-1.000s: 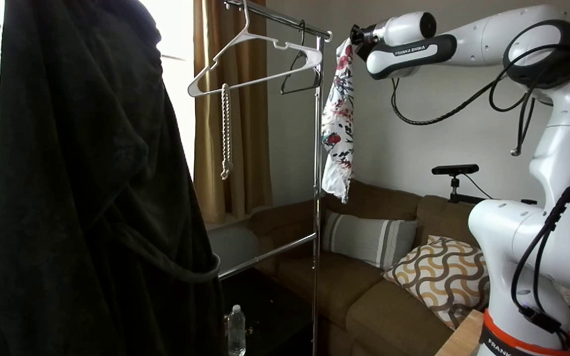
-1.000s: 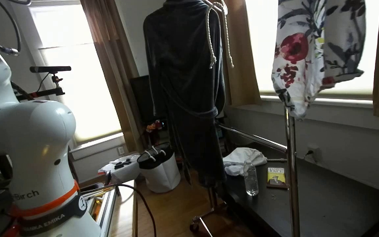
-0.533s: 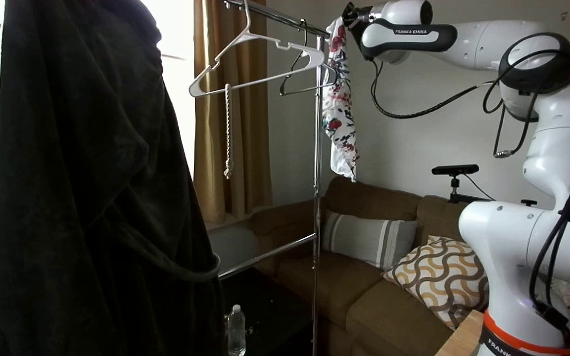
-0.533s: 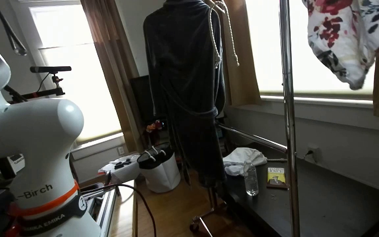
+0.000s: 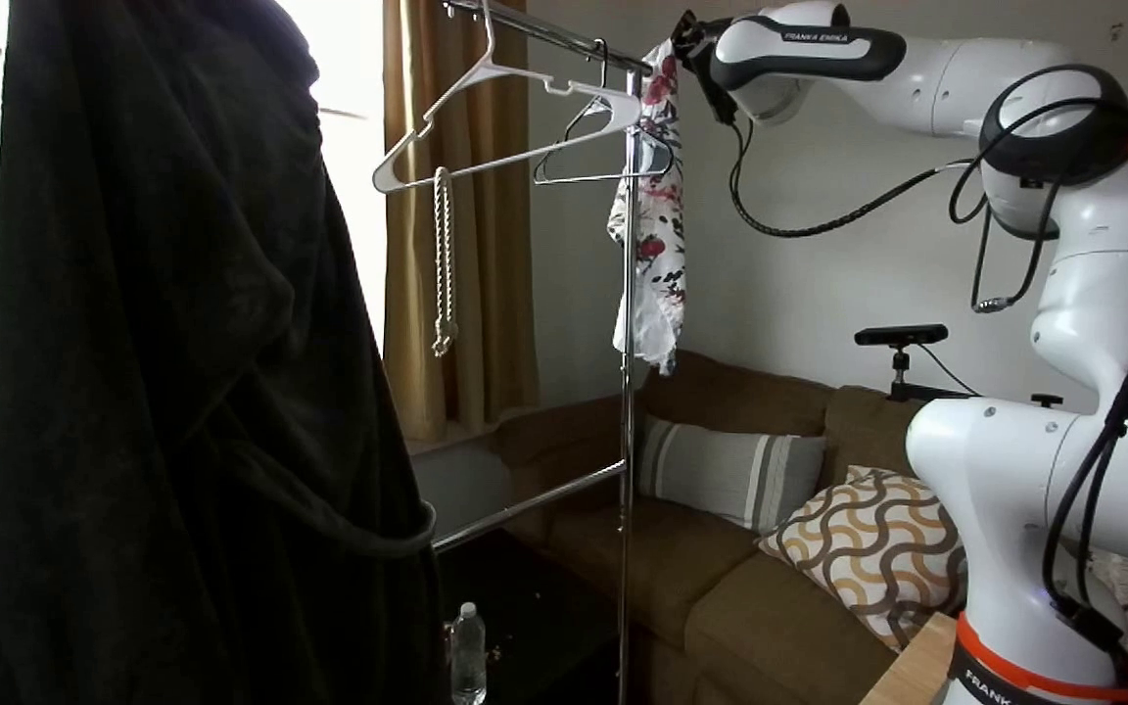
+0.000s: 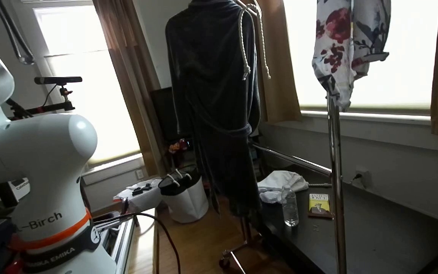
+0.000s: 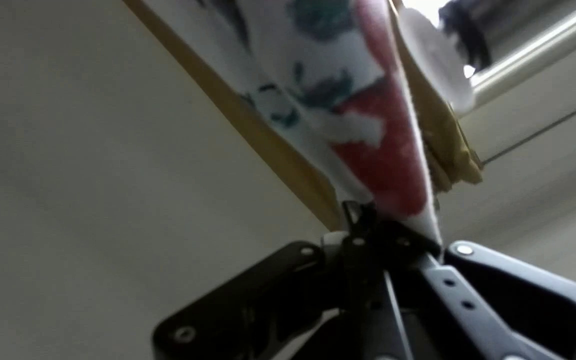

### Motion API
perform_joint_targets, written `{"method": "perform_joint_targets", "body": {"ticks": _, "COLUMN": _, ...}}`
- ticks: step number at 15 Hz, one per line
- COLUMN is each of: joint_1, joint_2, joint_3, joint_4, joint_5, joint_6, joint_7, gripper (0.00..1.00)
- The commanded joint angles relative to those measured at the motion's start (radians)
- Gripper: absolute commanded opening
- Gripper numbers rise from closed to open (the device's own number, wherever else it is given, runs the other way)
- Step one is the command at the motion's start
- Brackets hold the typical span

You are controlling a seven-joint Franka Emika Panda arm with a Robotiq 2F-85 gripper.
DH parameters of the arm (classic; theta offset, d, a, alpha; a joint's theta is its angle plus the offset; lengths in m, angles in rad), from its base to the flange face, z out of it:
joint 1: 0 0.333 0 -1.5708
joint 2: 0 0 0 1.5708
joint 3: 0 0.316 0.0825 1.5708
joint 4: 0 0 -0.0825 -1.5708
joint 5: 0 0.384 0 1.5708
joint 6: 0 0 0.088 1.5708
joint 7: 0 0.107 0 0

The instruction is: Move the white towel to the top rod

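Observation:
The white towel with red flowers and dark leaves hangs from my gripper beside the rack's end post, in an exterior view. The post crosses in front of its left part. Its lower part also shows in an exterior view, overlapping the post. In the wrist view my gripper is shut on one end of the towel. The chrome top rod ends just left of the gripper, at about the towel's upper part. The rod's white end cap is beside the towel in the wrist view.
A black hanger hangs near the rod's end, overlapping the towel. A white hanger with a rope and a dark robe hang further along. The lower rod and end post stand below.
My gripper has moved up and slightly toward the rack, carrying the towel higher and closer to the post. The towel has swung. The black hanger has shifted and turned.

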Motion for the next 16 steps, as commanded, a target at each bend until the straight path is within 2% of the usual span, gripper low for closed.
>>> {"method": "perform_joint_targets", "body": {"ticks": 1, "joint_1": 0.000, "joint_2": 0.043, "joint_3": -0.026, "joint_4": -0.011, "joint_5": 0.119, "joint_6": -0.114, "joint_7": -0.098, "gripper": 0.01}}
{"method": "perform_joint_targets", "body": {"ticks": 3, "joint_1": 0.039, "joint_2": 0.057, "joint_3": -0.064, "joint_4": 0.020, "joint_5": 0.137, "joint_6": -0.161, "joint_7": -0.147, "gripper": 0.01}}
{"method": "perform_joint_targets", "body": {"ticks": 4, "joint_1": 0.072, "joint_2": 0.045, "joint_3": -0.089, "joint_4": 0.039, "joint_5": 0.078, "joint_6": -0.174, "joint_7": -0.121, "gripper": 0.01}}
{"method": "perform_joint_targets", "body": {"ticks": 6, "joint_1": 0.128, "joint_2": 0.048, "joint_3": -0.146, "joint_4": 0.064, "joint_5": 0.068, "joint_6": -0.161, "joint_7": -0.142, "gripper": 0.01}}
{"method": "perform_joint_targets", "body": {"ticks": 10, "joint_1": 0.312, "joint_2": -0.008, "joint_3": -0.248, "joint_4": 0.152, "joint_5": 0.027, "joint_6": -0.082, "joint_7": -0.231, "gripper": 0.01}}
{"method": "perform_joint_targets", "body": {"ticks": 13, "joint_1": 0.427, "joint_2": -0.071, "joint_3": -0.260, "joint_4": 0.238, "joint_5": -0.023, "joint_6": -0.070, "joint_7": -0.345, "gripper": 0.01}}
{"method": "perform_joint_targets", "body": {"ticks": 16, "joint_1": 0.487, "joint_2": -0.106, "joint_3": -0.241, "joint_4": 0.308, "joint_5": -0.038, "joint_6": -0.095, "joint_7": -0.406, "gripper": 0.01}}
